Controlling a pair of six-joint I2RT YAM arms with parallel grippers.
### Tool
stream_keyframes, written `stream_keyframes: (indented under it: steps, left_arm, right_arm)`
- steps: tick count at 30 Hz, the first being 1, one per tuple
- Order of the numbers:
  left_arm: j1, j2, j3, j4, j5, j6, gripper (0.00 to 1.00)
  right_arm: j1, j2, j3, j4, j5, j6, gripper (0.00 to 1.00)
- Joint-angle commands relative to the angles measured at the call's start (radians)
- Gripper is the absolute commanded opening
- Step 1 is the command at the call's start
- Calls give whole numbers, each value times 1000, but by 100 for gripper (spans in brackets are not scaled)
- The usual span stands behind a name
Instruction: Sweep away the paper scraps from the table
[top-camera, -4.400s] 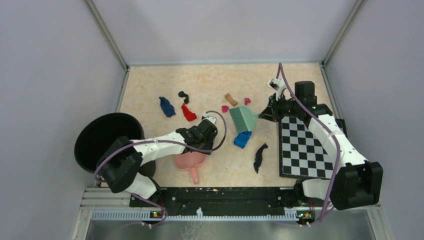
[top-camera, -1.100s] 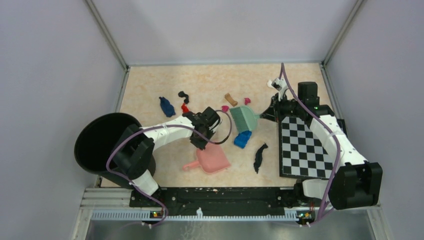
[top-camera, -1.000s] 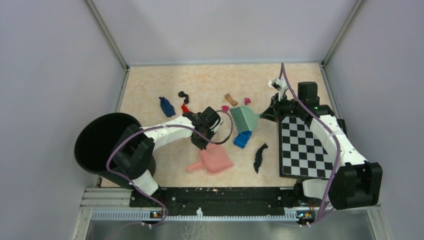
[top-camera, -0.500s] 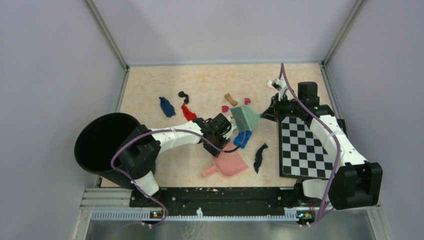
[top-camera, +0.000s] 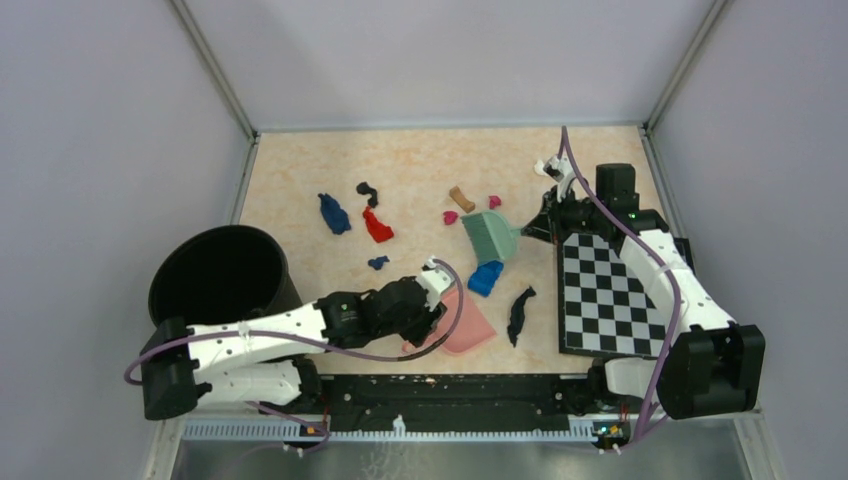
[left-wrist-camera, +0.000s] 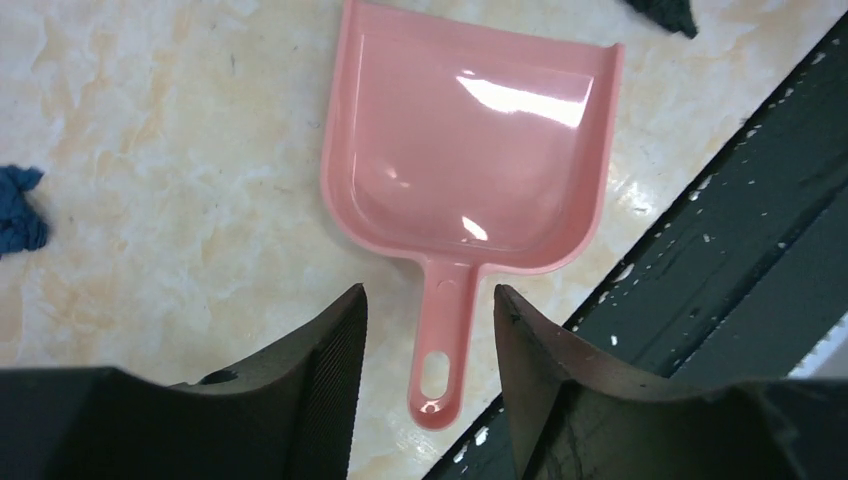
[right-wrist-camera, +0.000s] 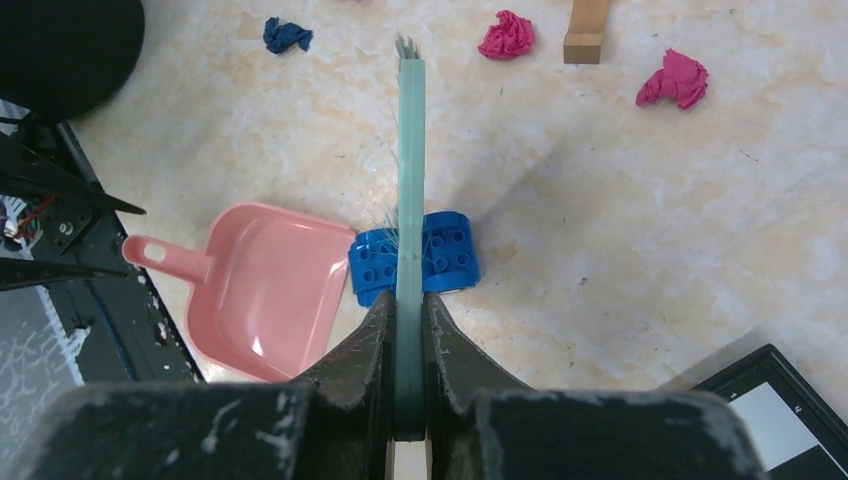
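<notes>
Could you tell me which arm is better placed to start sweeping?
Right: the right gripper clamps the green brush near the magenta scraps; the left gripper stands open above the dustpan.

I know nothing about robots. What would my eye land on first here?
Probably the pink dustpan, lying flat near the front edge of the table with the left gripper open over its handle. Next, the right gripper clamps a green brush right by a blue toy block, while colourful paper scraps lie scattered around.
</notes>
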Motion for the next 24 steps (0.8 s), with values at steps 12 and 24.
stream_keyframes:
  steps: [12, 24]
  left_arm:
    - [-55, 102, -76, -18, -26, -111, 57]
    - [-79, 86, -95, -23, -21, -162, 43]
  right_arm:
    - [-8, 0, 18, 22, -9, -29, 0]
    - [-7, 9, 19, 22, -9, -32, 0]
